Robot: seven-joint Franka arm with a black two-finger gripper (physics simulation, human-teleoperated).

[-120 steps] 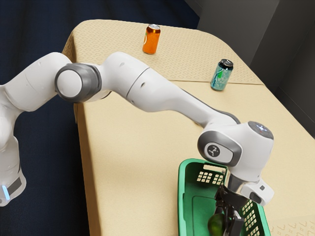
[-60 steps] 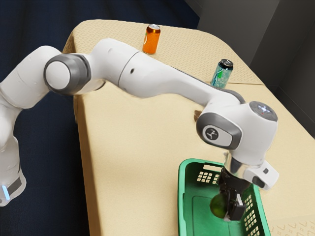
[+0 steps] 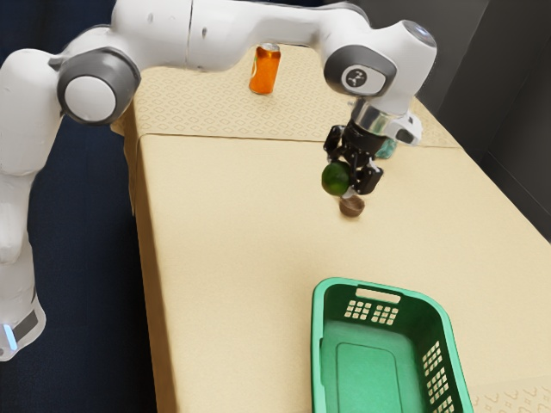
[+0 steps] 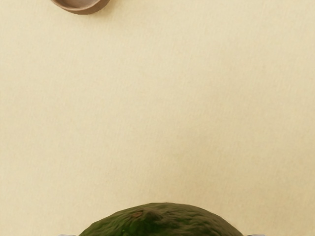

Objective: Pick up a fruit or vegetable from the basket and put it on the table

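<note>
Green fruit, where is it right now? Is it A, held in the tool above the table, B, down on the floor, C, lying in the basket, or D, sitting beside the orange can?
A: the green fruit is gripped by the tool, up over the table and clear of the basket.

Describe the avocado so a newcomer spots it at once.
Find the white arm reaching over the tan table, and follow it to the black gripper at its end. The avocado is the rounded, dark green thing with bumpy skin gripped there. The small bowl beside it in the exterior view is brown, hollow and sits on the table.
</note>
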